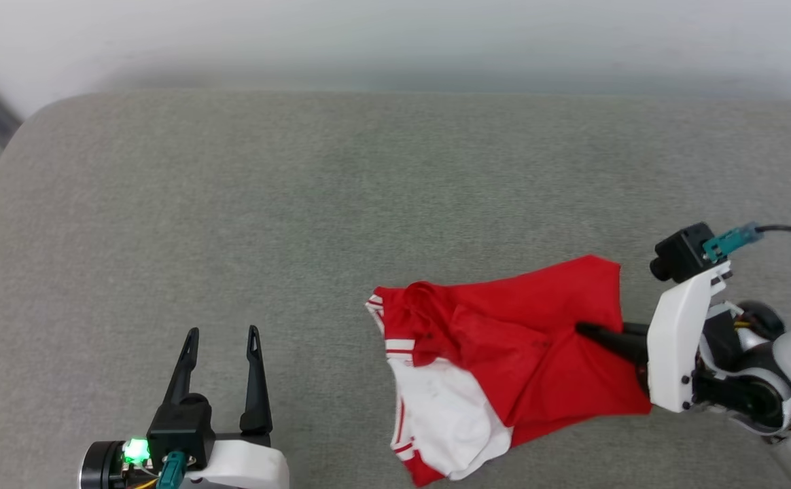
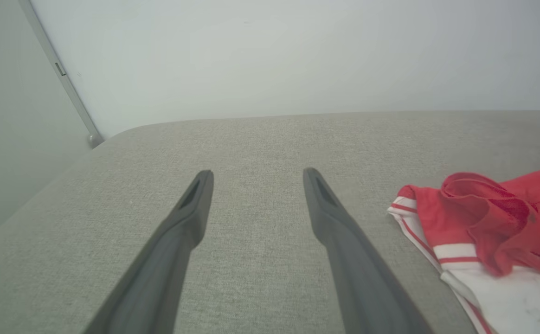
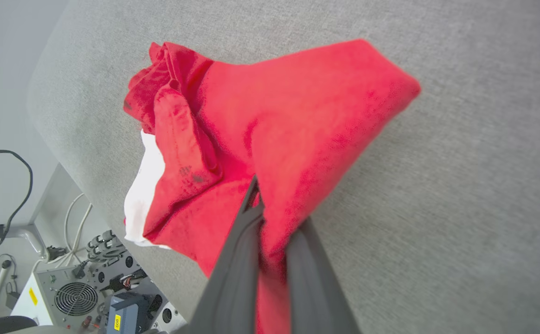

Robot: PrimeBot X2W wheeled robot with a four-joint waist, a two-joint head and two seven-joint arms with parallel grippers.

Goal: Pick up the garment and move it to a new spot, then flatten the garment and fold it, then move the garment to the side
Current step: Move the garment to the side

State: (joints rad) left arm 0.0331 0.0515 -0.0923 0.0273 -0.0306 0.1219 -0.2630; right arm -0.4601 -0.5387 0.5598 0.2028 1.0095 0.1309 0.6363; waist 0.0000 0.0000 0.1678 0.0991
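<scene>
Pinching the garment (image 1: 504,326) at its right side, the right end effector (image 1: 582,329) is clamped; left end effector (image 1: 223,333) gapes, empty.

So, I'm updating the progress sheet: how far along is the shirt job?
Done: nothing finished yet; the garment is crumpled on the grey fabric surface, neither flat nor folded. In hand: the right gripper is shut on a fold of its red fabric, the start of the pick-up. The left gripper is open over bare surface, apart from it. Left: carrying it to a new spot, flattening, folding, moving aside.
</scene>
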